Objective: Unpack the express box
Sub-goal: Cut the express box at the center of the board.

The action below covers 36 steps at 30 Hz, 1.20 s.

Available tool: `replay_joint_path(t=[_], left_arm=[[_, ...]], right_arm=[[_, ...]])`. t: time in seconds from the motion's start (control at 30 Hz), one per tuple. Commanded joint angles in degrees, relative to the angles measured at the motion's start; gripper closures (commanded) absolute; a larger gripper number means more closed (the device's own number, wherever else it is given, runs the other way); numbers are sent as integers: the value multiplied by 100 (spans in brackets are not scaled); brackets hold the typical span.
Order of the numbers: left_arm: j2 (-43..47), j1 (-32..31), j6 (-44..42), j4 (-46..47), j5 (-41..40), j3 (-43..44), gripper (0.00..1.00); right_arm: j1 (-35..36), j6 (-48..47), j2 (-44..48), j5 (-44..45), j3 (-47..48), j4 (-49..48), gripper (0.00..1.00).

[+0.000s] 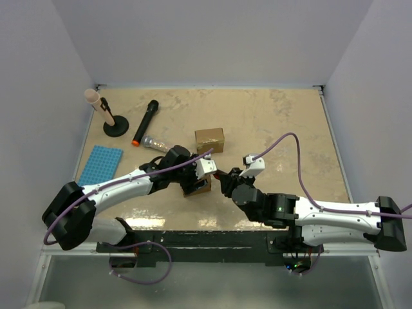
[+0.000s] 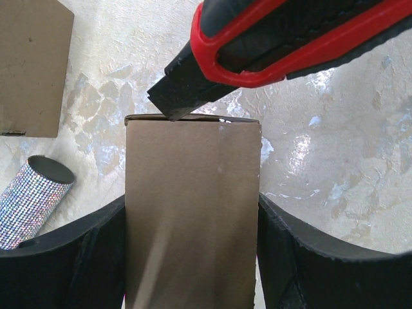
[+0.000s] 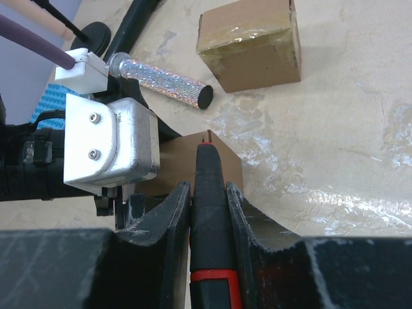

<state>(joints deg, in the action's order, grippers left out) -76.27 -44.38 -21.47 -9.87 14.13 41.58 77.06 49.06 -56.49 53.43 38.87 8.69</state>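
1. Box (image 2: 193, 193) is close to the near edge of the desk (image 1: 277, 122), roughly midway along it. The left tool (image 2: 193, 264) has it clamped, one finger flat on each side face.
2. Right tool (image 3: 208, 212) is squeezed shut on a knife (image 3: 207, 174) with a red and black handle. It points left, roughly along the near edge, straight at the box.
3. In the left wrist view the knife tip is touching the top edge of the box, a bit left of centre.
4. There's an other box (image 1: 210, 139), taped over, farther in toward the middle of the desk and well apart from the clamped one.
5. A sparkly tube (image 1: 153, 141) lies just left of that. A mic (image 1: 145, 121) and a stand (image 1: 114, 125) sit out toward the far left corner.
6. A blue rack (image 1: 101, 163) lies along the left edge.
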Motion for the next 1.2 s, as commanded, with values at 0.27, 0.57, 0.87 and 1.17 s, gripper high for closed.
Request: replay_joint_path(t=[0.27,0.57,0.87,1.17], left_arm=[[-72,-18,100,161,-16,113,30],[-107,-18,108,161,2,131,30],[-160,-35,126,143,-51,183,31],[-380,-27,284,178,-428,280,41]], right_arm=[[-15,174,-55,256,-46,-61,100],[-15,148,-90,238,-117,-95,100],[-6,192,-143,-78,-152,-157,100],[-6,-168,6,-588,67,106,100]])
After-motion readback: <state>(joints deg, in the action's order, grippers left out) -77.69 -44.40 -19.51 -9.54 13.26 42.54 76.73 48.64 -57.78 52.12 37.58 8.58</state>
